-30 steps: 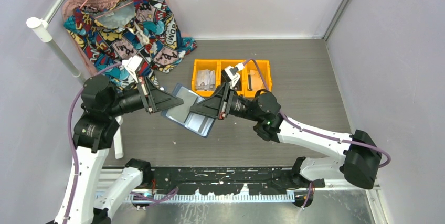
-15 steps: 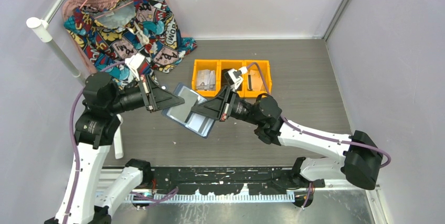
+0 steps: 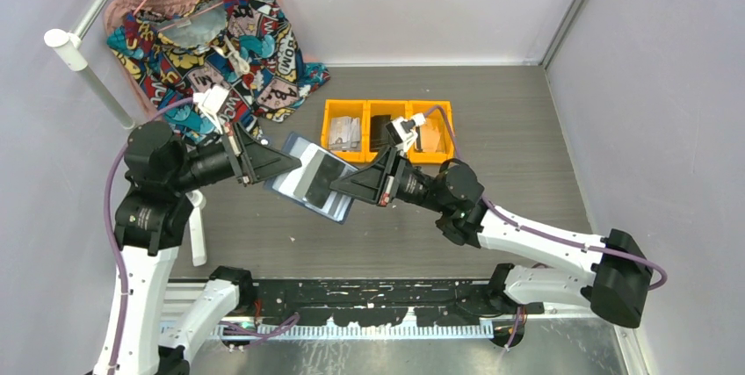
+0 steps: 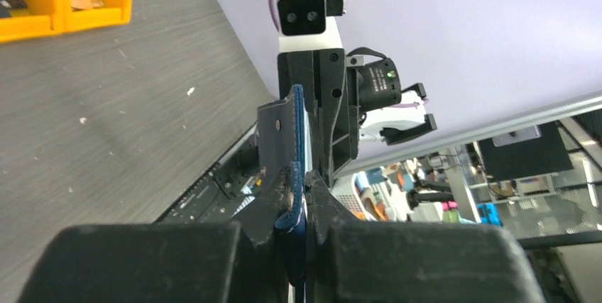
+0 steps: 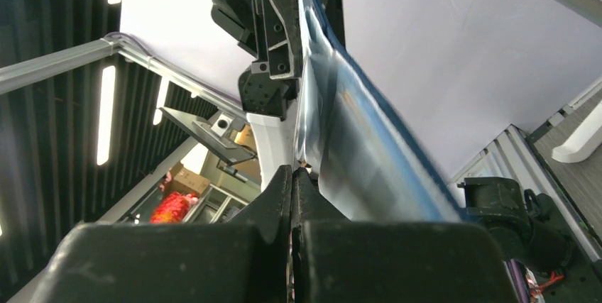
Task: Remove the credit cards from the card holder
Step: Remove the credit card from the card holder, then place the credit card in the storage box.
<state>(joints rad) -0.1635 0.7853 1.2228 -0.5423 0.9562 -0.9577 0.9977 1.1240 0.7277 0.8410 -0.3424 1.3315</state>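
Observation:
The navy card holder [image 3: 301, 150] hangs open above the table between the two arms. My left gripper [image 3: 283, 164] is shut on its left edge; in the left wrist view the blue edge [image 4: 297, 125] stands pinched between the jaws [image 4: 304, 184]. A glossy dark credit card [image 3: 318, 177] lies across the holder's pale inside. My right gripper [image 3: 336, 187] is shut with its tips at that card's right edge. In the right wrist view the jaws [image 5: 296, 172] meet on a thin silvery card [image 5: 311, 111], with the holder's blue lining [image 5: 387, 154] behind it.
Three yellow bins [image 3: 386, 104] stand behind the holder, with a grey papery stack [image 3: 344, 133] and black items [image 3: 386, 133] in them. A colourful garment [image 3: 220, 41] hangs at the back left beside a white pole [image 3: 83, 63]. Grey walls close in both sides.
My right gripper has shut and drawn back to the right. The card on the holder's inside now looks darker. The left arm has shifted slightly left, still holding the holder.

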